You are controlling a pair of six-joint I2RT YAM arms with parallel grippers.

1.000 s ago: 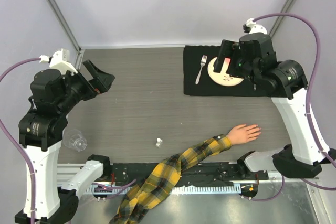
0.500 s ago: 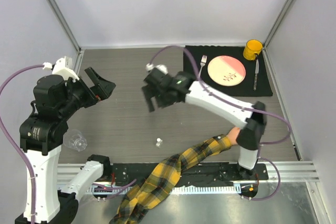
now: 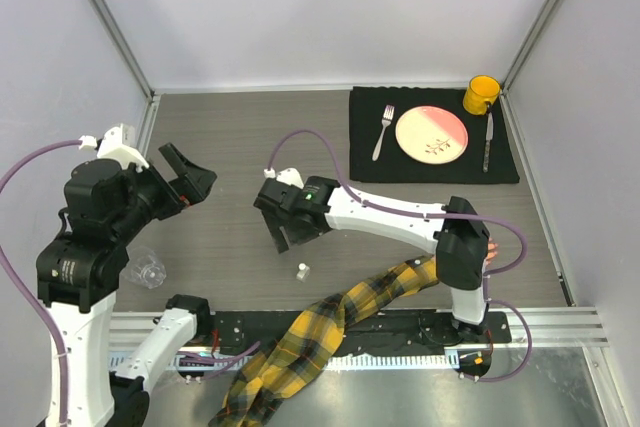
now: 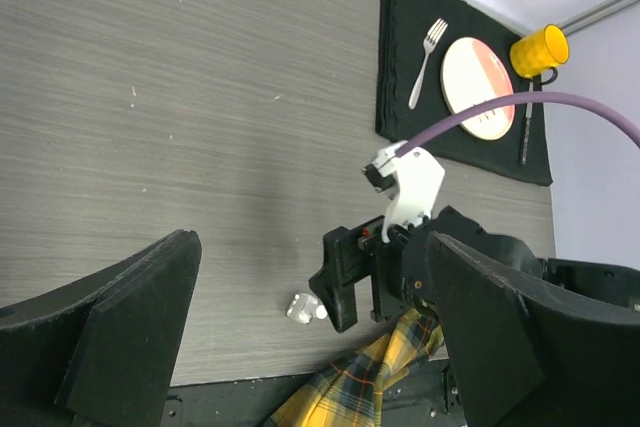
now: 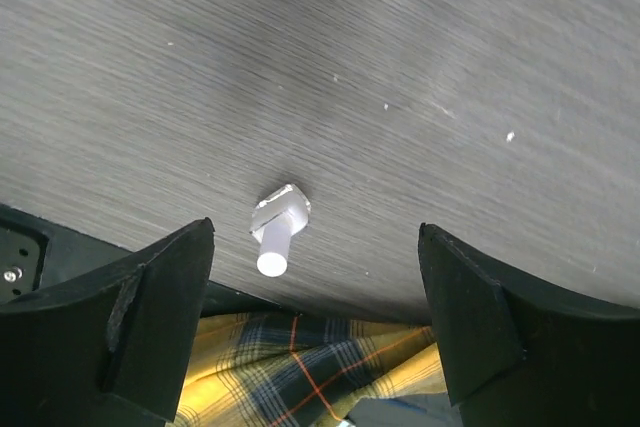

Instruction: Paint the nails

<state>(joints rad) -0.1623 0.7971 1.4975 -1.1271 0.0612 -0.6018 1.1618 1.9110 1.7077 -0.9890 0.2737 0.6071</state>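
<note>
The mannequin hand (image 3: 491,250) is almost wholly hidden behind my right arm, and its nails cannot be seen. Its yellow-and-black plaid sleeve (image 3: 385,289) runs down over the table's front edge; it also shows in the left wrist view (image 4: 385,372) and the right wrist view (image 5: 300,367). A small clear bottle with a white cap (image 3: 302,270) stands on the table (image 5: 277,227) (image 4: 307,308). My right gripper (image 3: 285,229) (image 5: 315,229) is open and empty, hovering just behind the bottle. My left gripper (image 3: 187,175) (image 4: 312,242) is open and empty, raised at the left.
A black placemat (image 3: 365,152) at the back right holds a fork (image 3: 382,132), a pink plate (image 3: 431,133), a yellow mug (image 3: 481,95) and a knife (image 3: 488,139). A clear cup (image 3: 148,269) sits by the left arm's base.
My right arm has swung from over the plate at the back right to the table's centre and come down near the bottle, now covering the hand. The left arm barely shifted.
</note>
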